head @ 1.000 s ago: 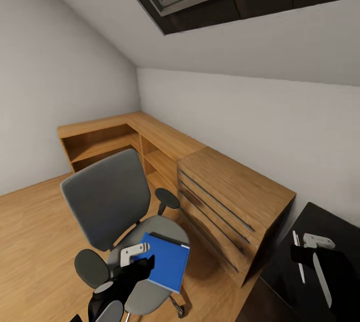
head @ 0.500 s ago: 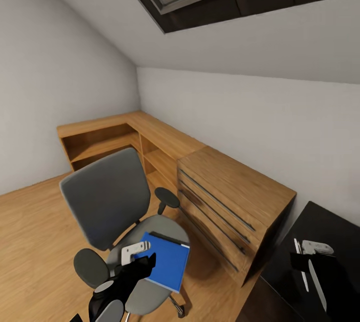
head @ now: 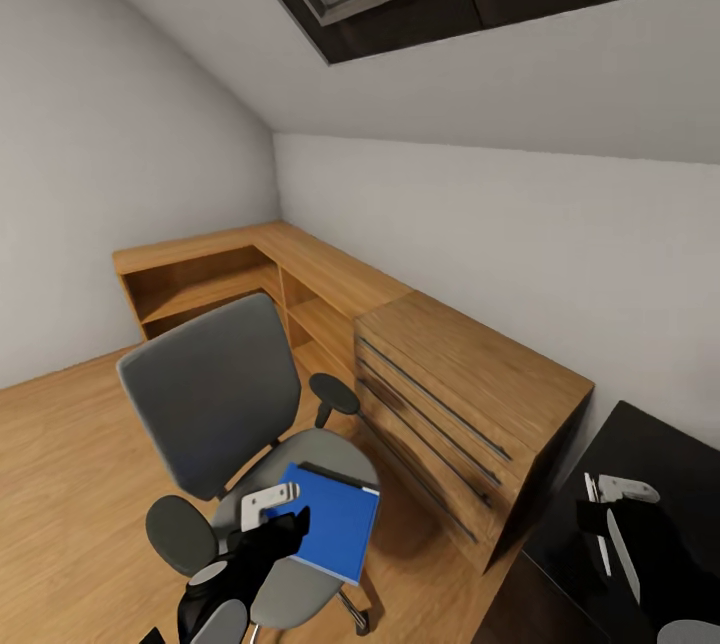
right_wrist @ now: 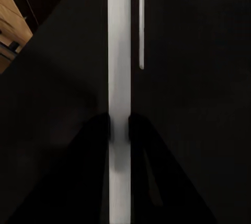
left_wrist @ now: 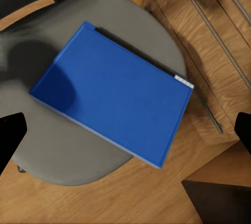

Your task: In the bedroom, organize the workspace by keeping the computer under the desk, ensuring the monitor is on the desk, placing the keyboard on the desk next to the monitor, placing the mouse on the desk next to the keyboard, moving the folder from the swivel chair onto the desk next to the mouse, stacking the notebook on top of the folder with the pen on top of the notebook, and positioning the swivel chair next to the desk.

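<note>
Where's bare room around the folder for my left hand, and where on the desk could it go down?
Chair seat is bare between the folder and the backrest and along its front; one folder corner overhangs the rim. The desk is bare toward the wall, crowded where the right hand holds the pen.

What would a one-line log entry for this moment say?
left hand: open over folder | folder: flat on swivel chair seat | right hand: shut on white pen over desk
</note>
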You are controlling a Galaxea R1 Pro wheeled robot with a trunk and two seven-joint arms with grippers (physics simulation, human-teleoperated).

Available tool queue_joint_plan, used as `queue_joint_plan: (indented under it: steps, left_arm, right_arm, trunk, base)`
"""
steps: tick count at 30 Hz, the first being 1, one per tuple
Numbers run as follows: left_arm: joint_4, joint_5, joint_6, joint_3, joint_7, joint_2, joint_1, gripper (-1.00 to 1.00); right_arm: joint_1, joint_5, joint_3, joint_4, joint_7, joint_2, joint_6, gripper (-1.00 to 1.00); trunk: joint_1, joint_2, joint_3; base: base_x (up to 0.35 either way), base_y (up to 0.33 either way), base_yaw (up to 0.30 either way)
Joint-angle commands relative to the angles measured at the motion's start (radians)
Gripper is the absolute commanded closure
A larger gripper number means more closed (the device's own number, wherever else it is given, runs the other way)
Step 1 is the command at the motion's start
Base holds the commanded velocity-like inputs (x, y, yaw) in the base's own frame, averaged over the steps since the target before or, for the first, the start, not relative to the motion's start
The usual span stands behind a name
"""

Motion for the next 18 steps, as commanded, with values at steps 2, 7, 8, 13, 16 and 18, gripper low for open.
queue_joint_plan:
  steps: [2, 7, 8, 13, 16, 18]
  left_arm:
    - [-0.001, 0.005, 0.002, -0.001, 0.007, 0.002, -0.001, -1.00]
    - [-0.001, 0.005, 0.002, 0.000, 0.007, 0.004, -0.001, -1.00]
    - [-0.001, 0.005, 0.002, 0.000, 0.007, 0.004, -0.001, -1.00]
    - [-0.001, 0.006, 0.002, 0.001, 0.007, 0.005, -0.001, -1.00]
    - [0.000, 0.006, 0.002, 0.001, 0.007, 0.005, -0.001, -1.00]
    - [0.000, 0.006, 0.002, 0.002, 0.007, 0.005, -0.001, -1.00]
  right_arm:
    - [-0.001, 0.006, -0.001, -0.001, 0.005, 0.000, 0.006, -1.00]
    - [-0.001, 0.006, -0.001, -0.001, 0.007, 0.000, 0.009, -1.00]
    - [-0.001, 0.006, -0.001, -0.001, 0.007, 0.000, 0.009, -1.00]
    - [-0.001, 0.005, -0.001, -0.004, 0.007, 0.000, 0.009, -1.00]
    - [-0.001, 0.005, -0.001, -0.004, 0.008, 0.000, 0.009, -1.00]
    - [-0.001, 0.005, -0.001, -0.008, 0.009, 0.000, 0.008, -1.00]
  trunk:
    - [0.000, -0.001, -0.001]
    - [0.000, -0.001, -0.001]
    - [0.000, -0.001, -0.001]
    - [0.000, -0.001, -0.001]
    - [0.000, -0.001, -0.001]
    - [0.000, -0.001, -0.001]
  base:
    - [0.000, 0.000, 0.000]
    - [0.000, 0.000, 0.000]
    - [0.000, 0.000, 0.000]
    - [0.000, 0.000, 0.000]
    - [0.000, 0.000, 0.000]
    - [0.000, 0.000, 0.000]
